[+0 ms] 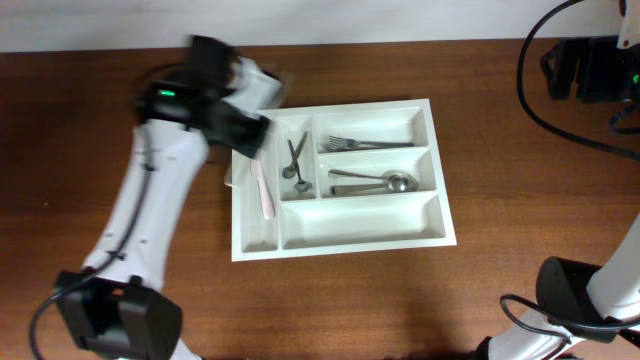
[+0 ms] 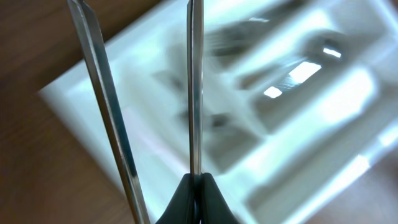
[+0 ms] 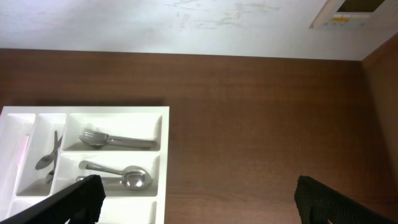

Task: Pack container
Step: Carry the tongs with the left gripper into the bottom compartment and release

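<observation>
The container is a white five-compartment cutlery tray at the table's middle; it also shows in the left wrist view and the right wrist view. My left gripper hovers over the tray's upper-left corner. Its jaws are shut on a thin shiny metal utensil, with a second metal strip beside it. A pale pink utensil reaches from below that gripper into the left narrow compartment. My right gripper is open and empty, far right of the tray.
Forks lie in the top long compartment and spoons in the middle one. Small dark utensils lie in the second narrow compartment. The bottom long compartment holds nothing. Black cables hang at the far right.
</observation>
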Tool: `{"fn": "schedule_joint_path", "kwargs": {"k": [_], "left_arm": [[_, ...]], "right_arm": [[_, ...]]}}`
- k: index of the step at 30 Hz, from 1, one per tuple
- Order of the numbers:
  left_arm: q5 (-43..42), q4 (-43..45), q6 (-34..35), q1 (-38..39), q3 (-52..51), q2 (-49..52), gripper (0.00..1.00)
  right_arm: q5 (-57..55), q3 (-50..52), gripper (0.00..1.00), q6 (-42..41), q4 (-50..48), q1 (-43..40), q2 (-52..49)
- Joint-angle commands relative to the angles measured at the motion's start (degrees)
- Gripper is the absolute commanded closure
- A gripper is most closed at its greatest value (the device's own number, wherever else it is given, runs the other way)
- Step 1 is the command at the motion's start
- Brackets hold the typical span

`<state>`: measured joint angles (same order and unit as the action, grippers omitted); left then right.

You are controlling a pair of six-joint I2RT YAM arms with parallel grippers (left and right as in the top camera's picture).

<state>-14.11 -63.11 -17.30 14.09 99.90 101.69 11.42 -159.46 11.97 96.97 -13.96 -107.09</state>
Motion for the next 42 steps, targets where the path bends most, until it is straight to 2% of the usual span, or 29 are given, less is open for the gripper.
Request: {"fn": "schedule_joint_path", "kwargs": {"k": [1,9,14,22,26,42], "left_arm": [[-2.75,-0.68,-6.8,8.0,0.66,-1.36,0.98],[3.19,-1.44,-9.01,22.56,0.33,1.31,0.98],[3.17,-3.23,-8.96,26.64,0.33,6.19,0.98],[3.02,-4.2,-9.46,28.96,0.33,14.73,0.98],[3.74,-4.52,-13.94,28.94,0.33,17.29,0.98],[4.52,-5.09,-21.66,28.94,0.33,20.24,0.98]], "right_arm": [[-0.09,-0.09,0.01,-0.48,0.33,-0.33,-0.09],[-0.09,-0.09,0.01,-0.48,0.33,-0.33,-0.09],[-0.09,-0.09,0.01,-0.48,0.33,-0.33,-0.09],[-0.09,-0.09,0.01,-0.48,0.33,-0.33,-0.09],[-0.11,-0.09,0.01,-0.48,0.33,-0.33,-0.09],[-0.09,-0.09,0.01,-0.48,0.33,-0.33,-0.09]]}}
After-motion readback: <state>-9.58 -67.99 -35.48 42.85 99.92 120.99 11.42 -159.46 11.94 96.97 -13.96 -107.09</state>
